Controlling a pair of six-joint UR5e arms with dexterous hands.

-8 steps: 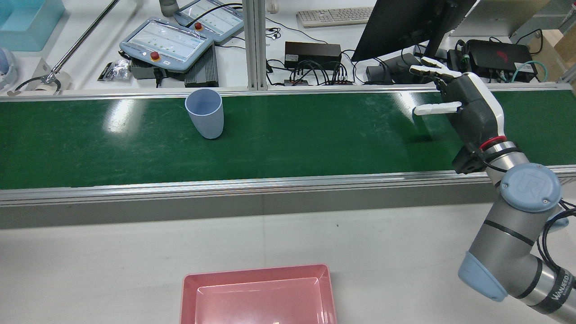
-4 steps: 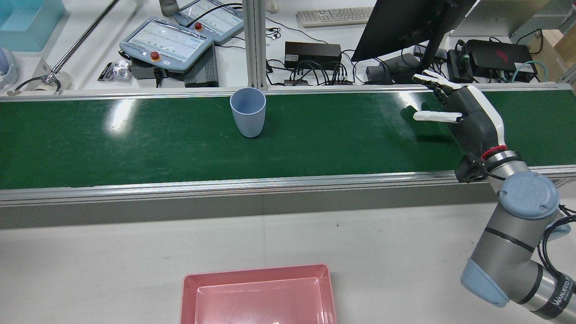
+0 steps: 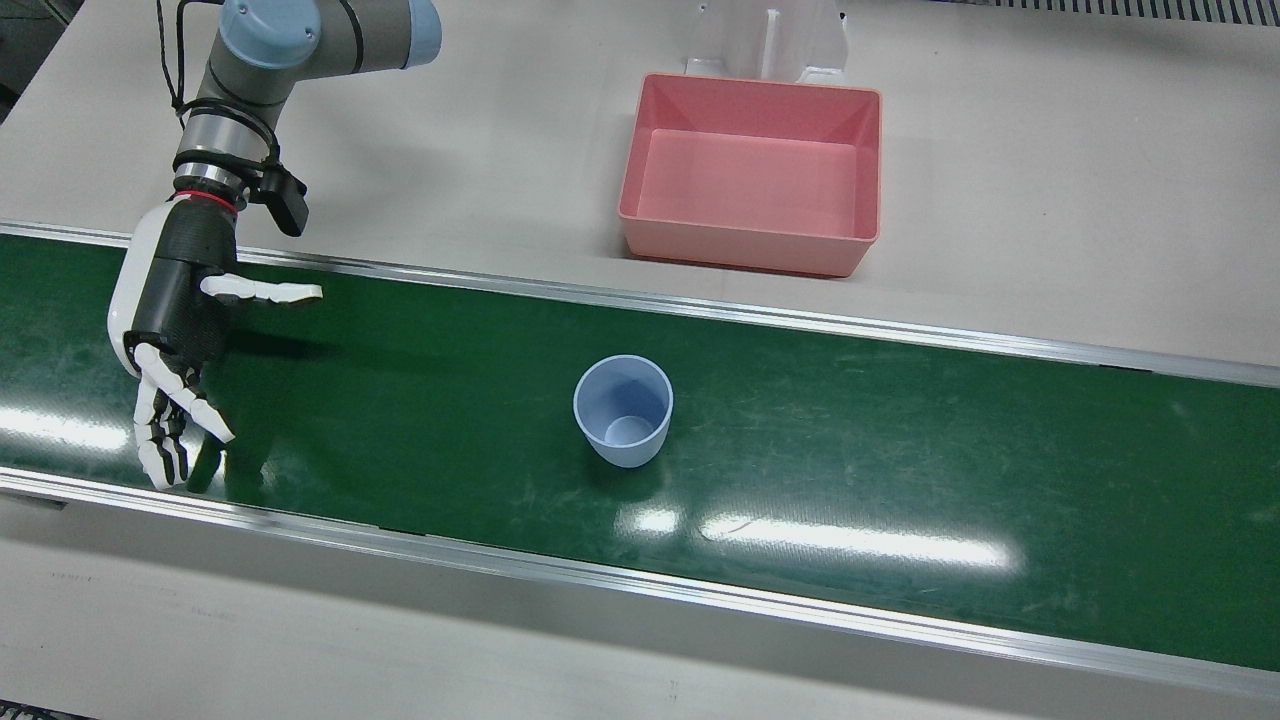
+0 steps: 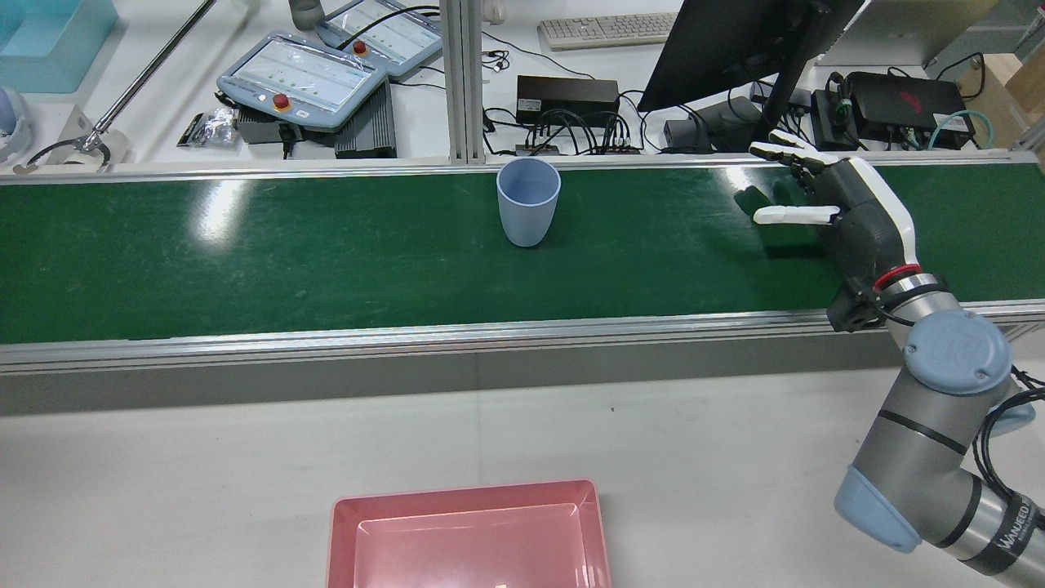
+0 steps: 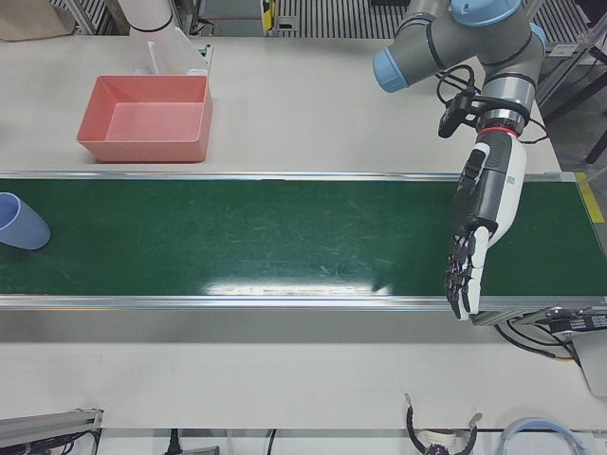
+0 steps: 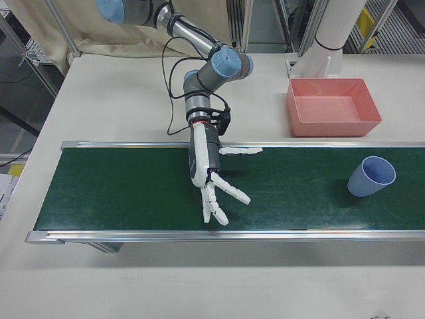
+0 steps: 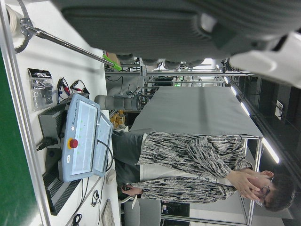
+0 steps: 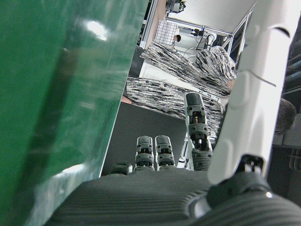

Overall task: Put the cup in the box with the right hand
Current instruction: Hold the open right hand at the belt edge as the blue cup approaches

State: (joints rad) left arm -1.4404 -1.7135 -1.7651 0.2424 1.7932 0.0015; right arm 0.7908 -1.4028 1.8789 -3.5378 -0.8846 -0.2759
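A pale blue cup (image 3: 622,410) stands upright on the green belt (image 3: 900,450), also in the rear view (image 4: 528,202), right-front view (image 6: 370,177) and at the left edge of the left-front view (image 5: 21,223). My right hand (image 4: 849,208) is open, fingers spread, low over the belt, well apart from the cup; it also shows in the front view (image 3: 175,300) and right-front view (image 6: 206,159). The empty pink box (image 3: 745,250) sits on the white table beside the belt, also in the rear view (image 4: 465,490). My left hand (image 5: 484,209) is open over the belt's other end.
Metal rails edge the belt on both sides. Beyond the far rail lie teach pendants (image 4: 302,79), a monitor (image 4: 735,41) and cables. A white pedestal (image 3: 770,35) stands just behind the box.
The cup has moved along the belt toward my right hand, rightward in the rear view. My right hand has sunk slightly lower over the belt and stays open.
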